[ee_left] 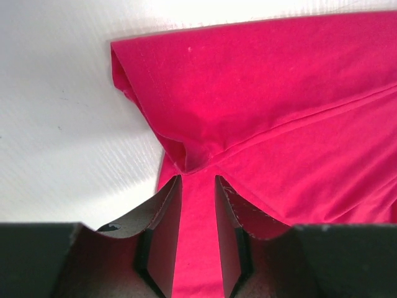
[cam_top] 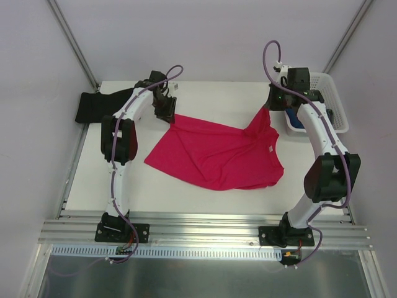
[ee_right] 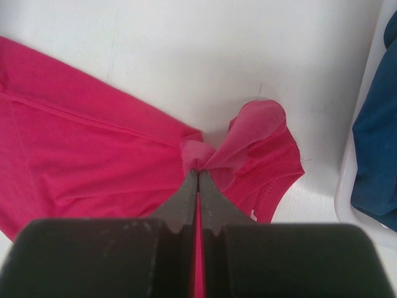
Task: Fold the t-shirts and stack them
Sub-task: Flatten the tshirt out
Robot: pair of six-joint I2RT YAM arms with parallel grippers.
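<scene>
The crimson-pink t-shirt [cam_top: 217,155] lies spread and rumpled across the middle of the table, its white neck label [cam_top: 271,149] showing near its right side. My left gripper [cam_top: 166,113] is at the shirt's far left corner. In the left wrist view its jaws [ee_left: 198,179] stand apart over the pink cloth [ee_left: 279,93], just in front of a fold at the hem corner. My right gripper [cam_top: 273,102] is at the far right corner. In the right wrist view it [ee_right: 198,172] is shut on a bunched pinch of the shirt [ee_right: 93,136]. A black t-shirt [cam_top: 93,105] lies at the far left.
The white lattice basket [cam_top: 332,93] stands at the far right beside the right arm, with blue cloth [cam_top: 296,121] in it. It also shows at the right edge of the right wrist view [ee_right: 347,186]. The black shirt hangs over the table's left edge.
</scene>
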